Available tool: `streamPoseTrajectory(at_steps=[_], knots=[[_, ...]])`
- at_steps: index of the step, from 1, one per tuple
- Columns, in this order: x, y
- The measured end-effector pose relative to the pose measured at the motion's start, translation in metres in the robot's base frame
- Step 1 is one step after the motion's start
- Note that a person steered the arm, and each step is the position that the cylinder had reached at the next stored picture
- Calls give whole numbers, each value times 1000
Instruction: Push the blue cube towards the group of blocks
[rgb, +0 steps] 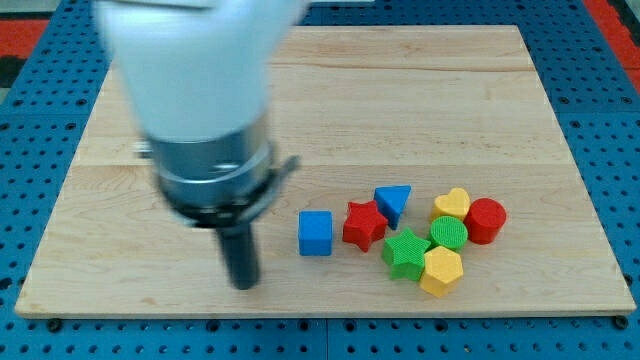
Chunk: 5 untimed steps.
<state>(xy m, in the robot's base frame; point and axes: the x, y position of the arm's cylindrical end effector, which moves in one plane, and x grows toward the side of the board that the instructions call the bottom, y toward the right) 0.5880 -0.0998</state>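
A dark rod hangs from the blurred white and grey body of the arm at the view's left, and my tip (243, 284) rests on the pale wooden surface (420, 90), just to the view's left of the blue cube (315, 233) and slightly lower in the frame, apart from it. No jaws are fitted to this arm, so nothing is gripped. The blue cube sits close beside the red star (364, 225), at the left edge of the group of blocks. Behind the star stands the blue triangle (393, 202). Further right lie the green star (406, 252), the yellow hexagon (441, 270), the green cylinder (449, 233), the yellow heart (452, 205) and the red cylinder (486, 220), packed closely together.
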Motion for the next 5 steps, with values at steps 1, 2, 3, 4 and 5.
streamPoseTrajectory(at_steps=[1, 2, 3, 4, 5], knots=[[-26, -10], [-39, -10], [-51, 12], [-52, 33], [-52, 50]])
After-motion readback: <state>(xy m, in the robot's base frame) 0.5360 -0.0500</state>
